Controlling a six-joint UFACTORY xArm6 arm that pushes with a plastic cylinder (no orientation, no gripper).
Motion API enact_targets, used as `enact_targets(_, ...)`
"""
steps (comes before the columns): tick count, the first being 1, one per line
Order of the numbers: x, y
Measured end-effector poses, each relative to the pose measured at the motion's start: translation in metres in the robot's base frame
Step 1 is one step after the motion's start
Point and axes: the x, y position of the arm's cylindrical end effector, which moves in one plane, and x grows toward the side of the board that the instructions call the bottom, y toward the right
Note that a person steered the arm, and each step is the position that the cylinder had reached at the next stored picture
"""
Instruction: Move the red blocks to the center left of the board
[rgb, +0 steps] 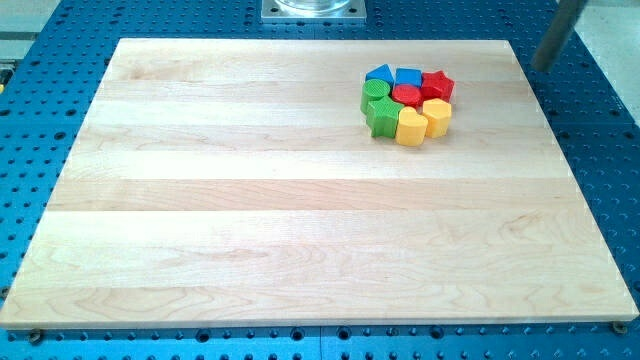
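Observation:
Several blocks sit packed together in the board's upper right. The red star (438, 85) is at the cluster's right end. A second red block (406, 95) sits in its middle. Around them are a blue triangular block (379, 74), a blue cube (408, 77), a small green block (375, 90), a larger green block (381, 114), a yellow heart (411, 126) and a yellow block (437, 116). The rod shows blurred at the view's top right. My tip (543, 66) is just beyond the board's right edge, right of and above the cluster, touching no block.
The wooden board (250, 220) lies on a blue perforated table (40, 130). A metal mount (313, 9) sits at the view's top centre, behind the board.

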Motion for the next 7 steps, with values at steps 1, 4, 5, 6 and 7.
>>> enact_targets(1, 0.02, -0.083)
enact_targets(4, 0.09, -0.153)
enact_targets(5, 0.092, -0.187)
enact_targets(6, 0.1, -0.237)
enact_targets(7, 0.114, -0.282)
